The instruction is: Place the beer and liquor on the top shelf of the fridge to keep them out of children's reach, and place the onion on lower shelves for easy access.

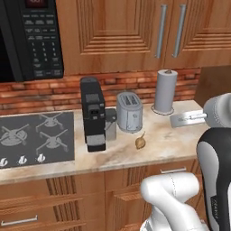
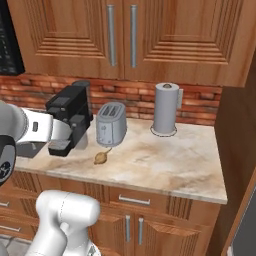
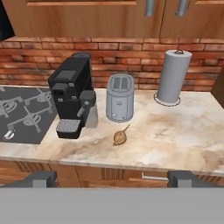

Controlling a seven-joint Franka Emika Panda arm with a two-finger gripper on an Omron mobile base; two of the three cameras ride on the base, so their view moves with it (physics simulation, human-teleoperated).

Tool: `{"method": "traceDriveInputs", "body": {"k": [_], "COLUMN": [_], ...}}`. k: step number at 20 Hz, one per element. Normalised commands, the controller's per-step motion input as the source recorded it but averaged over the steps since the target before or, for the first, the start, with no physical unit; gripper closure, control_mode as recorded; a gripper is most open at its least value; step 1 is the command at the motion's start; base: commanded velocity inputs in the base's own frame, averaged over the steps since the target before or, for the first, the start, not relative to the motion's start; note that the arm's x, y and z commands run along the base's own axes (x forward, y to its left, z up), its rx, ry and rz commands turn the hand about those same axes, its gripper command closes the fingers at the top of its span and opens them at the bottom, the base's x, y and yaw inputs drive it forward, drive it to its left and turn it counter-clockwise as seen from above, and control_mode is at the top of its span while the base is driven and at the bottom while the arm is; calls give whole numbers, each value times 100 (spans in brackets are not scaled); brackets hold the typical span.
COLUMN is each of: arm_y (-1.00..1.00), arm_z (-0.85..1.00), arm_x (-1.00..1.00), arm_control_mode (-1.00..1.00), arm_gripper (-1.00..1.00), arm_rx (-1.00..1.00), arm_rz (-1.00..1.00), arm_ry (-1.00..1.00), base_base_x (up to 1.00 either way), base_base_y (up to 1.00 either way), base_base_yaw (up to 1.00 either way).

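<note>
The onion is a small tan-yellow bulb with a thin pointed stem tip angled up. It lies free on the marbled tabletop, just in front of the toaster, near the front edge.

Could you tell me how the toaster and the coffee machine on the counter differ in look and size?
The toaster is light silver-grey with rounded corners; the coffee machine is black and boxy. The toaster is clearly shorter than the coffee machine. The toaster has slots in its top, while the coffee machine has a spout over a grey drip tray at its foot. Both stand upright on the marble counter before the brick wall, side by side.
</note>
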Motion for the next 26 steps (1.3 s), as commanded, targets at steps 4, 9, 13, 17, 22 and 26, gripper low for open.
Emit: {"method": "traceDriveInputs", "body": {"k": [4, 9, 13, 17, 22, 26], "arm_y": [0, 0, 0, 0, 0, 0], "arm_z": [0, 0, 0, 0, -38, -47], "arm_x": [0, 0, 0, 0, 10, 20], "arm_control_mode": [100, 100, 100, 100, -100, -100], "arm_gripper": [-100, -100, -100, -100, -100, -100], "arm_rx": [0, 0, 0, 0, 0, 0], "arm_rz": [0, 0, 0, 0, 0, 0], "arm_ry": [0, 0, 0, 0, 13, 19], "base_base_x": [33, 36, 27, 9, 0, 0], "base_base_y": [4, 6, 4, 0, 0, 0], "base_base_yaw": [0, 0, 0, 0, 0, 0]}}
